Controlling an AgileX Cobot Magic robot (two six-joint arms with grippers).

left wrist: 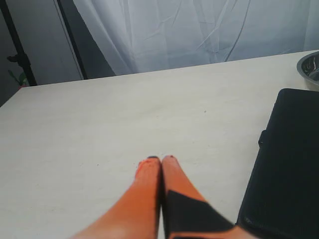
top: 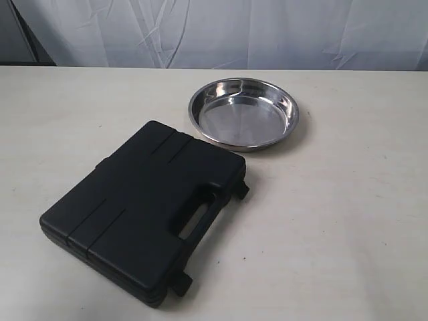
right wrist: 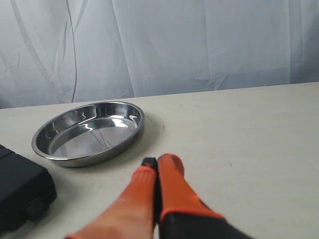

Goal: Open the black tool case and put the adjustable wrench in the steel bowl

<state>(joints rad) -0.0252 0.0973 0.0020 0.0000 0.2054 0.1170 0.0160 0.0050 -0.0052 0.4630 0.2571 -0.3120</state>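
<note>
The black tool case (top: 144, 207) lies closed on the table at the left, its slot handle and two latches facing the near right. Its edge shows in the left wrist view (left wrist: 286, 169) and a corner in the right wrist view (right wrist: 20, 191). The steel bowl (top: 243, 112) sits empty behind it, also seen from the right wrist (right wrist: 89, 132). The adjustable wrench is hidden. My left gripper (left wrist: 161, 160) is shut over bare table beside the case. My right gripper (right wrist: 158, 163) is shut, empty, near the bowl. Neither gripper appears in the exterior view.
A pale table (top: 348, 200) carries everything. A white curtain (top: 234, 30) hangs along the far edge. A dark stand (left wrist: 17, 50) is off the table's far left corner.
</note>
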